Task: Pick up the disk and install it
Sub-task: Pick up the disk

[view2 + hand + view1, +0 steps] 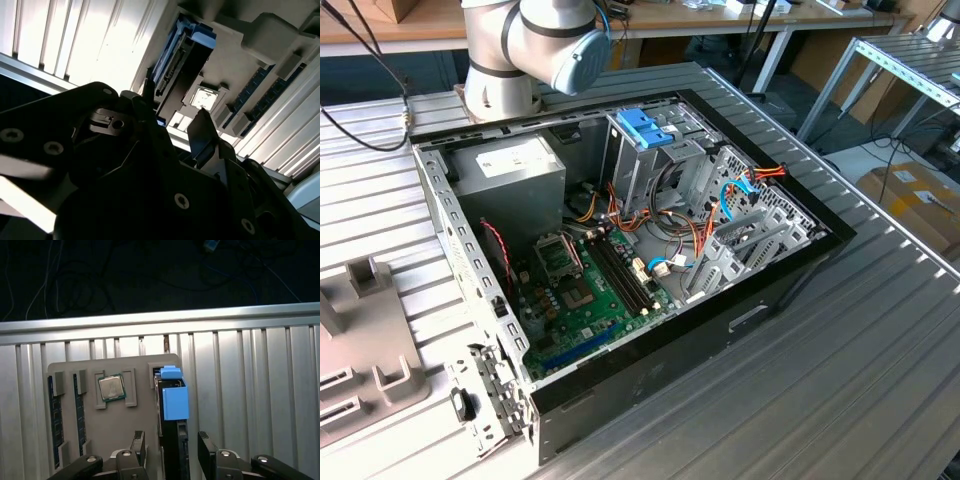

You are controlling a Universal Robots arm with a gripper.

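Here the gripper (171, 444), fingers (205, 447) apart, hangs over the disk (175, 401) standing on edge.

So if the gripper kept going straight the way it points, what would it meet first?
Most likely the disk, standing on edge in the grey holder; in the first wrist view the open gripper lines up over it. Depth is hard to judge.
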